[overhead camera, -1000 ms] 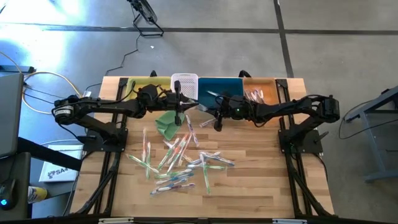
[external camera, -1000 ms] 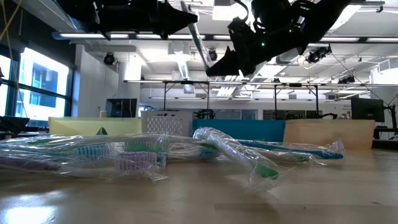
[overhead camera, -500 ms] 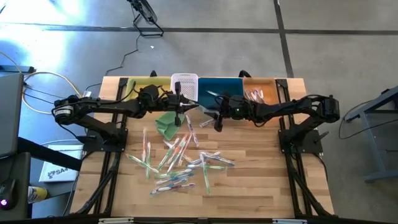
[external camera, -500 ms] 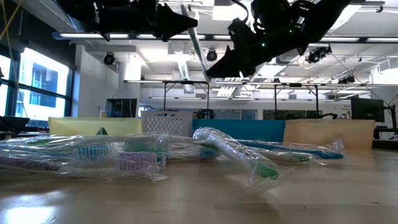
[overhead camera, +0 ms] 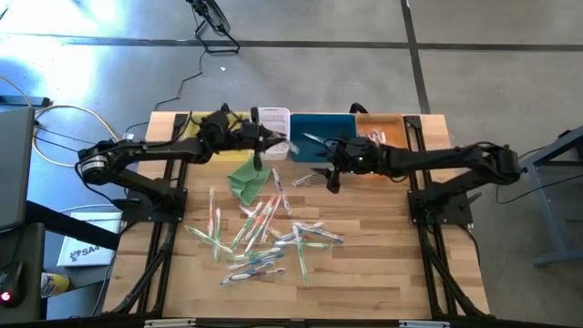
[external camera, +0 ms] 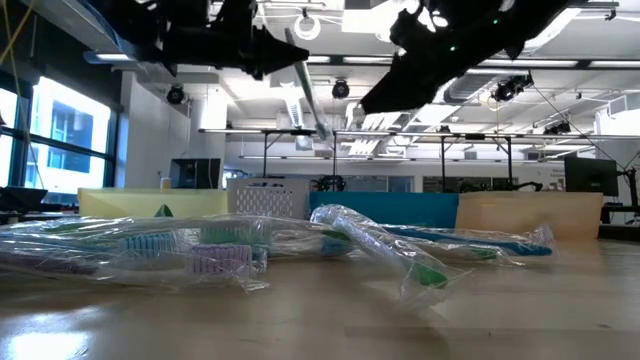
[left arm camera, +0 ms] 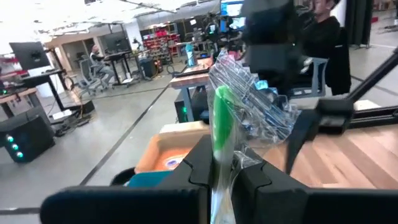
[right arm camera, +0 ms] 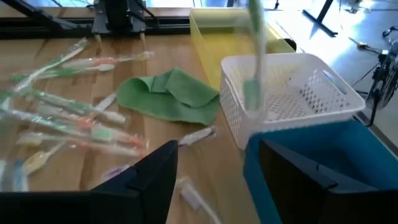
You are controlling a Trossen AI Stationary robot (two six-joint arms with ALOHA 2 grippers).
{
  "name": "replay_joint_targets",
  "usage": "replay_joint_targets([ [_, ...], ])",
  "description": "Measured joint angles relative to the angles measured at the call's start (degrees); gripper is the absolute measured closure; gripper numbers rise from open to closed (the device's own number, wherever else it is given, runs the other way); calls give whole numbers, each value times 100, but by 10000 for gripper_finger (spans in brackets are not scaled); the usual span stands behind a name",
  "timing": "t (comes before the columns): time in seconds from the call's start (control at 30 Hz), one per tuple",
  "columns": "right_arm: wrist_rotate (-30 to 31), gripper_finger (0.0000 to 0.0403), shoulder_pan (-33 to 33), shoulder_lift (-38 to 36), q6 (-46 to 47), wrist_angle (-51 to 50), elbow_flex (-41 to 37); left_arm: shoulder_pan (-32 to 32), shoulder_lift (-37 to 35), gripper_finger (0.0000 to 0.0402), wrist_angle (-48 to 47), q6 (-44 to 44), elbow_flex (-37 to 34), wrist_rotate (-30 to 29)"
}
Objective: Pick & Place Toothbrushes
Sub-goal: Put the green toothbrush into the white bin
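Note:
Many wrapped toothbrushes [overhead camera: 260,232] lie scattered on the wooden table's middle, seen close up in the low view [external camera: 200,250]. My left gripper [overhead camera: 262,141] reaches in from the left near the white basket [overhead camera: 271,120] and is shut on a green toothbrush [left arm camera: 221,118] in a clear wrapper, which also shows in the low view [external camera: 306,88] and the right wrist view [right arm camera: 254,56]. My right gripper [overhead camera: 331,176] stands open a little to its right, in front of the blue bin [overhead camera: 323,128], with nothing between its fingers [right arm camera: 155,171]. My left gripper pinches the green toothbrush, wrapper and all, between its two fingers at the handle [left arm camera: 219,163], near the toothbrush's upper end. The fingers lie level, coming from the table's left, across the toothbrush [external camera: 318,120]. It is lifted clear, slanting down below the fingers.
A row of bins stands along the far edge: yellow [overhead camera: 208,123], white basket, blue, and orange-brown [overhead camera: 383,128] with several toothbrushes in it. A folded green cloth [overhead camera: 244,178] lies in front of the yellow bin. The table's near part has bare wood.
My right gripper has opened, let go of the green toothbrush's lower end, and drawn back up and toward the table's right. My left gripper, still shut on the toothbrush, has swung toward the far edge and the white basket.

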Motion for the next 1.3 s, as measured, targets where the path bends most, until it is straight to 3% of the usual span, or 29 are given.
replay_joint_targets([
  [0.27, 0, 207, 5, -736, 149, -850, -2, 886, 0, 383, -169, -243, -2, 441],
  [0.6, 229, 244, 27, -804, 131, -936, -2, 1753, 0, 381, -865, -267, -2, 390],
  [1.0, 344, 265, 25, -800, 129, -933, -4, 1748, 2, 380, -1453, -460, -7, 20],
  [1.3, 277, 266, 25, -800, 146, -931, -7, 1456, 838, 379, -963, -596, -3, -216],
])
